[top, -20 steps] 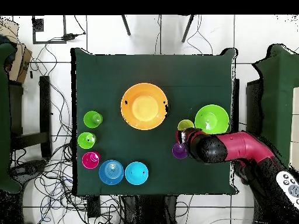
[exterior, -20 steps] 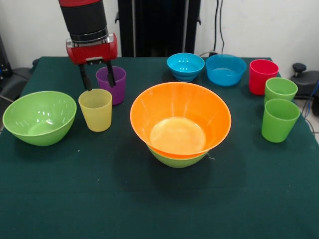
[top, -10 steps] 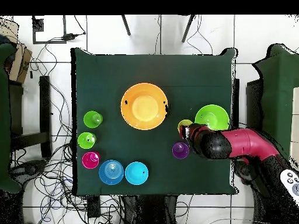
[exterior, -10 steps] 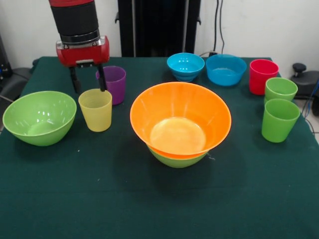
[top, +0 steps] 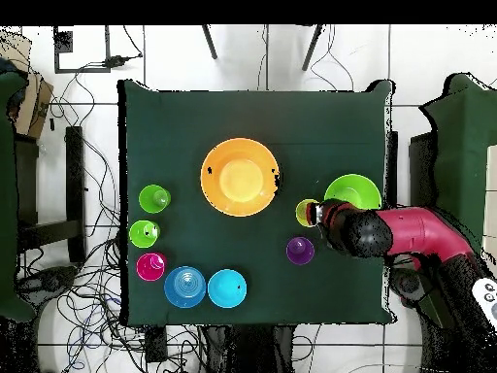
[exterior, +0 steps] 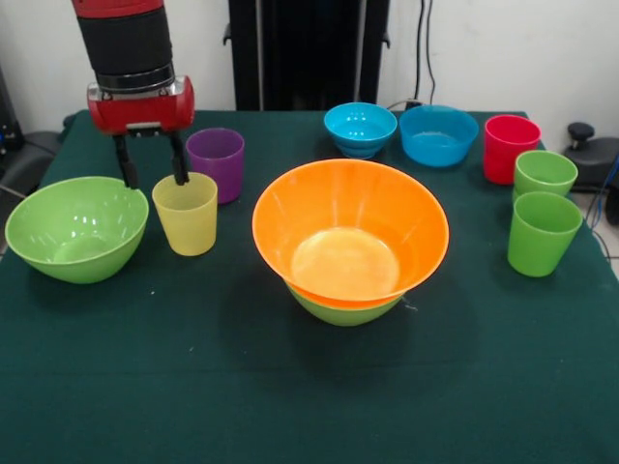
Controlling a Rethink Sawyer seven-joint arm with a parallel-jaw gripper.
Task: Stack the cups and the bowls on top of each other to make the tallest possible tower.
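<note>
We take this for a robotics lab. A red and black arm (exterior: 131, 58) on a pedestal (exterior: 308, 53) works at a table (exterior: 309, 387) covered in green cloth. Seen from overhead, loose cables (top: 87, 282) sprawl over a pale tiled floor (top: 291, 53) around the table, and from the front, plain white walls (exterior: 503, 48) stand behind.

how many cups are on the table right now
5: a yellow cup under the gripper, a purple cup behind it, a red cup and two green cups opposite.
</note>
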